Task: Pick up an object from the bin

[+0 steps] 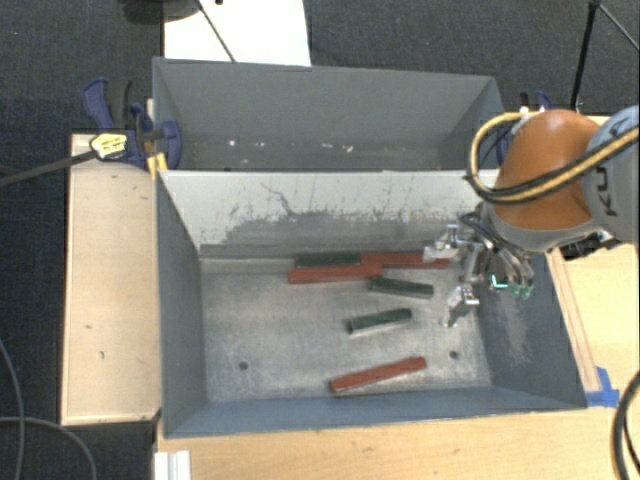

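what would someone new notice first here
The orange cover on the arm's wrist stands out at the right, with the gripper below it, by the bin's right wall. Thin sticks lie on the floor: two red sticks and a green stick at the back, two green ones nearest the gripper, another red one near the front.

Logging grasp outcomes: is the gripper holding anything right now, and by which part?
Nothing is held: the gripper hangs open with nothing in it, and the end of a dark green stick lies close beside it.
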Controlling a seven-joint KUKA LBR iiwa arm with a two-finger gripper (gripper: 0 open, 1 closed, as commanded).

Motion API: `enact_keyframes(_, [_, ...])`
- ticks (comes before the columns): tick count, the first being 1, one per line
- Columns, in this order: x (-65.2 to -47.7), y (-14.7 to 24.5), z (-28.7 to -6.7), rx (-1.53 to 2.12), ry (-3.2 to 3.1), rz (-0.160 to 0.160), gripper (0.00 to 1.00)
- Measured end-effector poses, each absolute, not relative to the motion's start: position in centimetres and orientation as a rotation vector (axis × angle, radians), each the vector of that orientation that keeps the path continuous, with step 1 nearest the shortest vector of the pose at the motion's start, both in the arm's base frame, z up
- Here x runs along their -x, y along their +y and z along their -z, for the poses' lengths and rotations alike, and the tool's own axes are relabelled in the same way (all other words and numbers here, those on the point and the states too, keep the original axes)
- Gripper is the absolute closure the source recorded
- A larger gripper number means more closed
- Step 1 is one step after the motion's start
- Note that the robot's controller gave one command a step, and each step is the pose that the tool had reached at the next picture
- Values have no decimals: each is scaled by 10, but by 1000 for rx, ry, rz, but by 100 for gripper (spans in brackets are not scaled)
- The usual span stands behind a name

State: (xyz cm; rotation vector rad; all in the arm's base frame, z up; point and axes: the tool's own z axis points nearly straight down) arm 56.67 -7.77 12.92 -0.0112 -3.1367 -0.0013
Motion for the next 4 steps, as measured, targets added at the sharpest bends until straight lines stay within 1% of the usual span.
enact_keyframes(1, [-569, -78, -133, 8, -3144, 0, 0])
enact_keyframes(2, [-594, -38, -83, -112, -3155, -6, 100])
enact_keyframes(3, [-594, -38, -83, -113, -3154, -5, 100])
enact_keyframes(4, [-581, -28, -231, -217, -3140, -1, 100])
